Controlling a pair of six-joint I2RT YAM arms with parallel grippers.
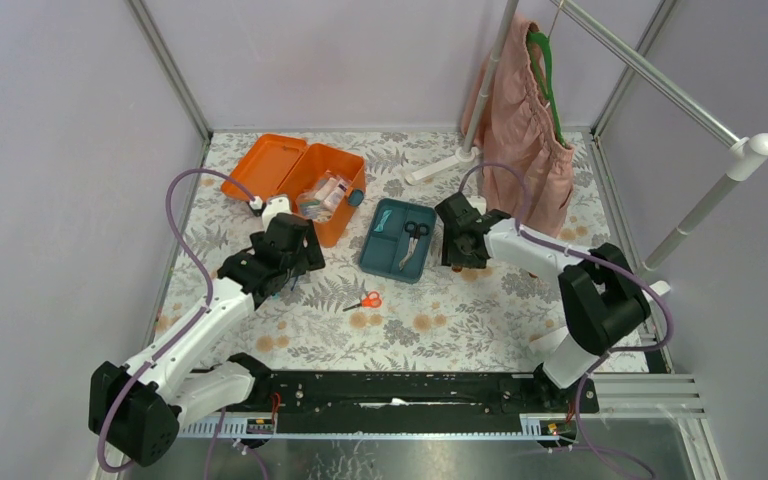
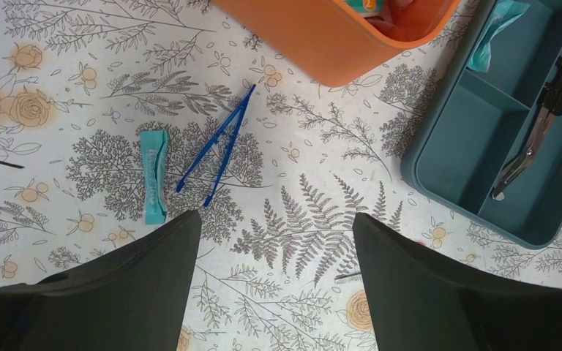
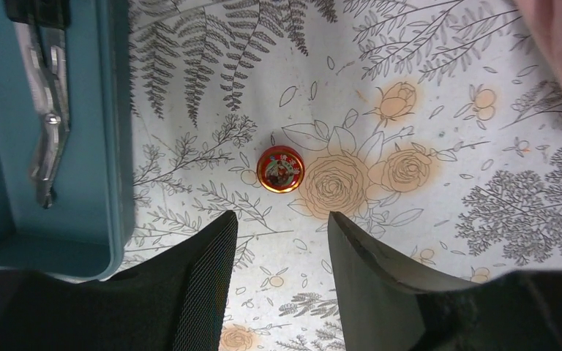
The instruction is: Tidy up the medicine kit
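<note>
Spread wide and holding nothing, the left gripper [image 2: 276,219] is seen above the floral-printed tabletop [image 2: 58,73]. Just beyond its fingertips, a pair of thin blue plastic tweezers [image 2: 219,142] is laid at a slant, and a small teal foil sachet [image 2: 153,175] is set just beside them on the left. Further ahead, the orange rectangular plastic box [image 2: 336,36] of the medicine kit is found, its near wall facing the gripper. Its hinged orange lid [image 1: 265,165] is folded back flat on the left, and small packets can be made out inside, though they cannot be identified.

To the right of the box, a teal divided plastic tray [image 2: 446,146] has been set out on the tabletop, between the two grippers. A pair of black-handled metal scissors [image 2: 538,124] is held in one of its long compartments.

At the tray's right edge, the right gripper [image 3: 282,217] is likewise parted and empty. A small round red tin [image 3: 280,169] is placed just ahead of its fingertips, apart from the tray.

Nearer the arm bases, small orange-handled scissors [image 1: 365,300] are left on the tabletop, well apart from both grippers.
</note>
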